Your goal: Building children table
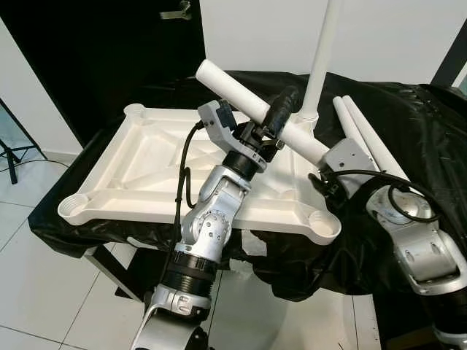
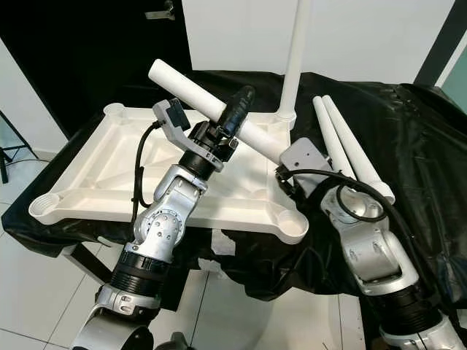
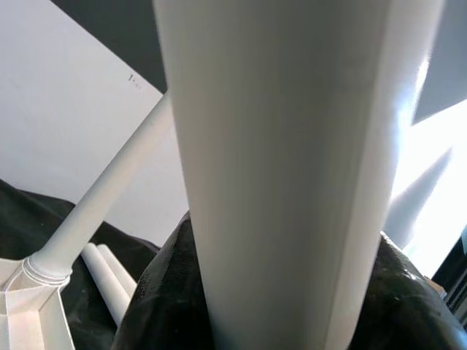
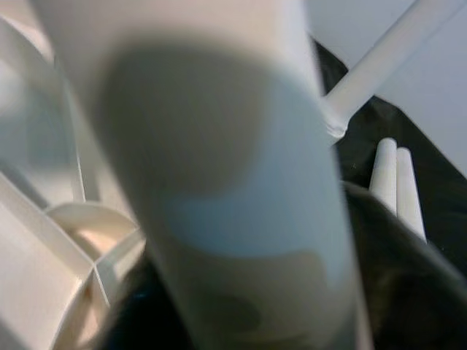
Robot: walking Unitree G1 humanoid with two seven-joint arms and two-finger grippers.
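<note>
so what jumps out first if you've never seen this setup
The white table leg held slantwise above the upturned white tabletop, gripped by the left pincer mid-length and the right pincer at its lower end. One leg already stands in the far corner socket; two spare legs lie on the black cloth.

A crinkled black plastic sheet drapes over the worktop and hangs down its front edge. Behind stands a black door with a metal handle, beside a white wall. The floor is pale tile, with a black stand leg at the left.
</note>
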